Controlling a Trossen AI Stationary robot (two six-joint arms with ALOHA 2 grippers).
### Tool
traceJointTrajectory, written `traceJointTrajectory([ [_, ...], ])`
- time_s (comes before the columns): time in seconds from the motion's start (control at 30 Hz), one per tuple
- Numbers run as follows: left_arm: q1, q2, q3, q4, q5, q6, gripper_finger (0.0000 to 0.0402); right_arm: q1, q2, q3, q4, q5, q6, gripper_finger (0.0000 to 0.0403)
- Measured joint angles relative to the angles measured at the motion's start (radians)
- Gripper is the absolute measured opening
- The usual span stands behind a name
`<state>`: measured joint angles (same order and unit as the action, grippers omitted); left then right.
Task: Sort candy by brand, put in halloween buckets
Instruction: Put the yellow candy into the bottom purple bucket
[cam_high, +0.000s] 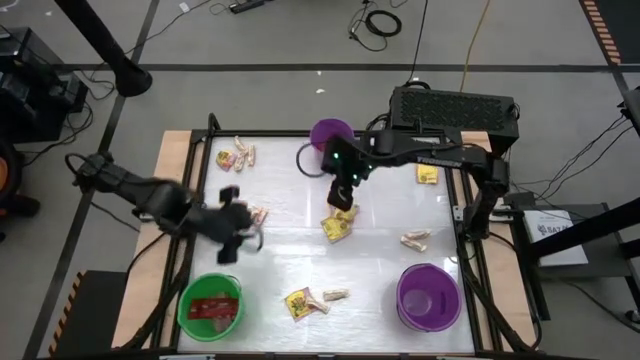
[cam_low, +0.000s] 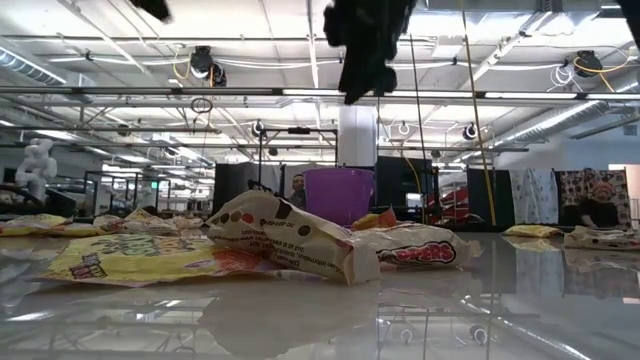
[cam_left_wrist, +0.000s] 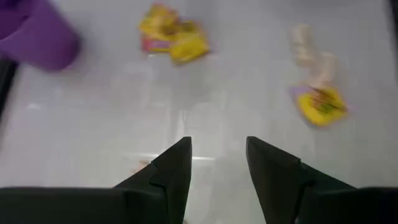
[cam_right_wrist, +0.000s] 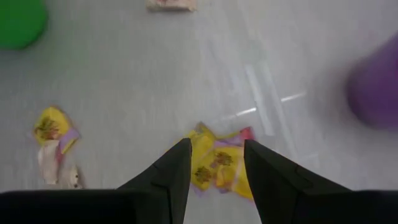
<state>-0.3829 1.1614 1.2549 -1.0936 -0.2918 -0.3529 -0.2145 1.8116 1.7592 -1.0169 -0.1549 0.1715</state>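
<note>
Candy lies scattered on the white table (cam_high: 300, 250). A pile of yellow packets (cam_high: 338, 226) sits mid-table, and my right gripper (cam_high: 346, 192) hangs open above it; the pile (cam_right_wrist: 217, 165) shows between and past its fingers. My left gripper (cam_high: 236, 226) stands open over the table's left part, beside tan pieces (cam_high: 258, 215), with nothing between its fingers (cam_left_wrist: 217, 168). The green bucket (cam_high: 210, 305) at the near left holds red packets. One purple bucket (cam_high: 428, 297) stands near right, another (cam_high: 332, 135) at the far edge.
More sweets lie at the far left (cam_high: 238, 155), far right (cam_high: 427, 174), right (cam_high: 415, 240) and near middle (cam_high: 305, 300). A dark frame (cam_high: 465, 230) borders the table. The low view shows packets (cam_low: 290, 240) close by, the far purple bucket (cam_low: 345, 195) behind them.
</note>
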Motion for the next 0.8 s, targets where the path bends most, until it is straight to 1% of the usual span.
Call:
traceJointTrajectory([
  [0.07,0.092,-0.006,-0.007,0.023,0.026,0.043,0.0161,-0.025,0.019,0.0,0.002,0.003,-0.017,0.0141],
  [0.17,0.196,-0.031,-0.038,0.063,0.052,0.081,0.0161,-0.044,0.046,-0.006,0.001,0.01,-0.07,0.0141],
  [0.27,0.268,-0.083,-0.094,0.115,0.088,0.113,0.0161,-0.052,0.081,-0.024,0.01,0.001,-0.115,0.0141],
  [0.37,0.327,-0.169,-0.189,0.224,0.135,0.137,0.0161,-0.063,0.119,-0.062,0.008,-0.016,-0.086,0.0141],
  [0.47,0.396,-0.234,-0.305,0.4,0.244,0.198,0.0161,-0.065,0.147,-0.098,0.014,-0.016,-0.027,0.0141],
  [0.57,0.463,-0.25,-0.396,0.549,0.343,0.218,0.0161,-0.056,0.152,-0.113,0.042,-0.035,0.092,0.0141],
  [0.7,0.549,-0.222,-0.456,0.631,0.461,0.327,0.0161,-0.017,0.144,-0.113,0.046,0.012,0.198,0.0141],
  [0.73,0.573,-0.211,-0.463,0.65,0.495,0.341,0.0161,-0.002,0.144,-0.113,0.045,0.025,0.211,0.0141],
  [0.8,0.616,-0.187,-0.468,0.673,0.579,0.359,0.0161,0.026,0.144,-0.117,0.049,0.019,0.216,0.0141],
])
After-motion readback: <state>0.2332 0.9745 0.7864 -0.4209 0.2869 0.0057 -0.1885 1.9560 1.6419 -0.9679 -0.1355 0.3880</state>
